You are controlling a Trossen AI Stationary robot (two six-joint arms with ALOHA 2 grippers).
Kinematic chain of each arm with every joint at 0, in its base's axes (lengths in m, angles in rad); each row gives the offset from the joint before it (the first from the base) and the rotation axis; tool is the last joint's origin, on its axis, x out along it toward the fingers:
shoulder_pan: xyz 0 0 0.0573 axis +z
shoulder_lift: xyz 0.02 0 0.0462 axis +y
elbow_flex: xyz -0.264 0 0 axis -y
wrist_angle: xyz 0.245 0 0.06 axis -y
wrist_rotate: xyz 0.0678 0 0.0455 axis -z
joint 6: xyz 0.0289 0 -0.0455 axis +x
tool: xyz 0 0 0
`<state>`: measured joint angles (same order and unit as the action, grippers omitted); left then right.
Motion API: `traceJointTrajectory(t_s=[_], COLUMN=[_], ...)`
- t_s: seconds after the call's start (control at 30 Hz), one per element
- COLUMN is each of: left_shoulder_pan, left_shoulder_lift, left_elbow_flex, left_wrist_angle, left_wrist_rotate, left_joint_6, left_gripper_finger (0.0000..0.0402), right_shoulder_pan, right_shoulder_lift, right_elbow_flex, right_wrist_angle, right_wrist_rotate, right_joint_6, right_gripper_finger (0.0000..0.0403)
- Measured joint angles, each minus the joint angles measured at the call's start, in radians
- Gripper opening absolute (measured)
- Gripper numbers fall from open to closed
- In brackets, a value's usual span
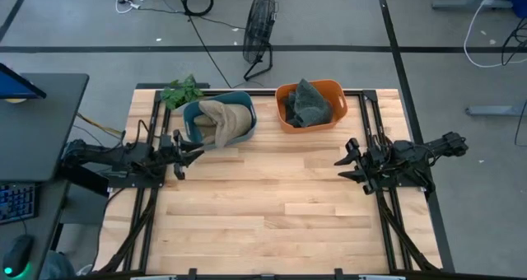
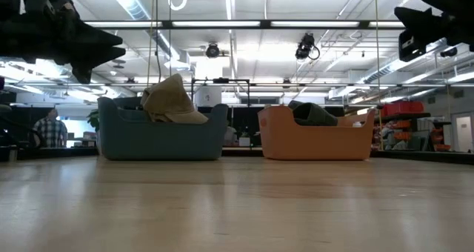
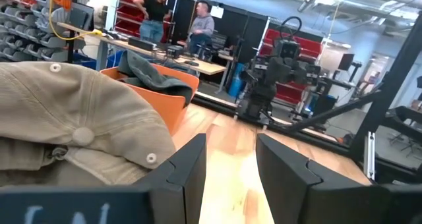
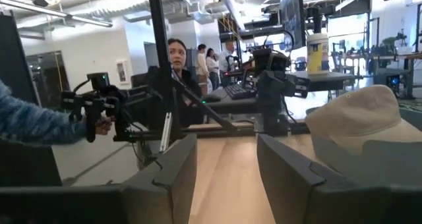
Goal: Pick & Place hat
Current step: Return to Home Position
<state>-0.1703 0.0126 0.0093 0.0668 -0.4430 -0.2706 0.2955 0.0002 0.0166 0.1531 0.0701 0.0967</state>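
Observation:
A beige hat (image 1: pixel 224 121) lies in a blue basket (image 1: pixel 193 117), and part of it rests over the basket's rim; in the low view the hat (image 2: pixel 172 100) sticks up above the basket (image 2: pixel 159 137). A dark grey-green hat (image 1: pixel 307 103) lies in an orange basket (image 1: pixel 328 91) to its right. My left gripper (image 1: pixel 186 155) hovers open just off the blue basket's left near corner; its wrist view has the beige hat (image 3: pixel 66 128) close beside the gripper (image 3: pixel 231 171). My right gripper (image 1: pixel 349 160) waits open near the table's right side, above the wood.
Both baskets stand side by side at the table's far edge. A green plant (image 1: pixel 183 91) lies behind the blue basket. Bare wooden tabletop (image 1: pixel 272 206) stretches between the arms and toward the near edge. People (image 4: pixel 177 59) stand in the room beyond, and a blue sleeve (image 4: pixel 33 126) shows.

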Motion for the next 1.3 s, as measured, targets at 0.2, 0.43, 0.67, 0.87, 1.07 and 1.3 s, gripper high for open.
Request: traceJointTrajectory(t_s=[0.2,0.43,0.67,0.87,1.07,1.3], left_shoulder_pan=[0.000,0.000,0.000,0.000,0.000,0.000], left_shoulder_lift=[0.000,0.000,0.000,0.000,0.000,0.000], left_elbow_flex=[0.000,-0.001,-0.001,-0.001,-0.001,-0.001], left_wrist_angle=[-0.003,0.006,0.011,0.012,0.014,0.015], left_wrist_rotate=[-0.002,-0.005,-0.008,-0.008,-0.007,-0.006], left_joint_6=[0.000,-0.006,-0.006,-0.007,-0.007,-0.007], left_gripper_finger=[0.0135,0.0135,0.0135,0.0135,0.0135,0.0135], right_shoulder_pan=[0.000,0.000,0.000,0.000,0.000,0.000], right_shoulder_lift=[0.000,0.013,0.013,0.013,0.013,0.013], right_elbow_flex=[0.000,0.001,0.001,0.001,0.002,0.002], right_wrist_angle=[-0.075,-0.142,-0.141,-0.141,-0.141,-0.140], right_wrist_rotate=[0.000,-0.011,-0.011,-0.011,-0.011,-0.010], right_joint_6=[-0.001,-0.001,-0.001,-0.002,-0.002,-0.002], right_gripper_finger=[0.0162,0.0162,0.0162,0.0162,0.0162,0.0162])
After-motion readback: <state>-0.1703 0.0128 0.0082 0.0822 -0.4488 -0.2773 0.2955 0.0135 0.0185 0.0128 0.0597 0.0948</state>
